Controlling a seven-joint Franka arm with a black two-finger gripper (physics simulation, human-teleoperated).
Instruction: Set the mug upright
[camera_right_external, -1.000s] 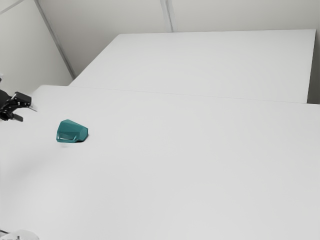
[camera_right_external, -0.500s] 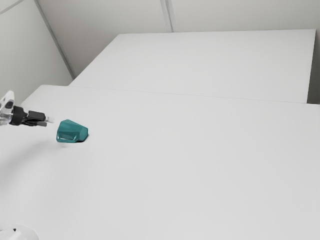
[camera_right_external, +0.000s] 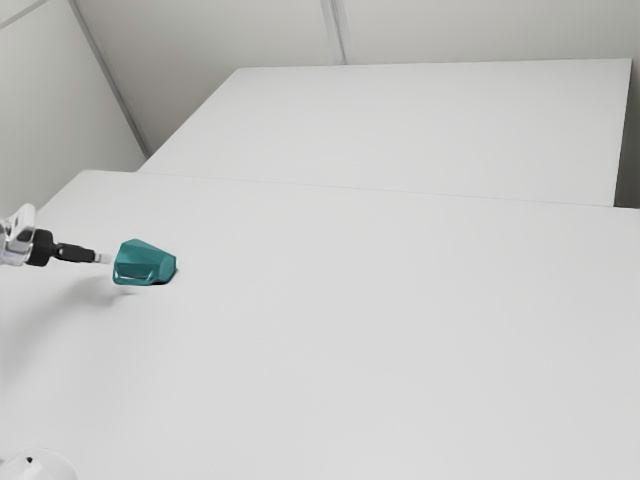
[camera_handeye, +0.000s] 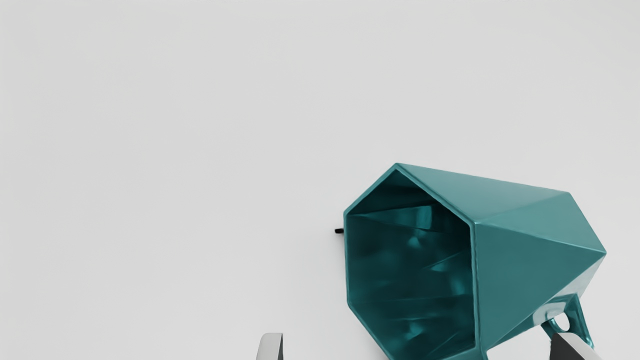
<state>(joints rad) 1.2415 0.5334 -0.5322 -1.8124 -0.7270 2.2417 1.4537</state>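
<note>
- Mug (camera_right_external: 145, 262) lies on its side on the table (camera_right_external: 400, 330), just in front of the hand (camera_right_external: 104, 259).
- Its big mouth faces the hand.
- The hand is wide open, holding nothing.

So your arm (camera_right_external: 18, 240) pokes in from the exterior view's left edge, black pincer (camera_right_external: 104, 259) lying almost level and aimed toward that view's right. Over in the wrist view, your two fingers (camera_handeye: 270, 347) are well apart, so yeah, open.
</note>
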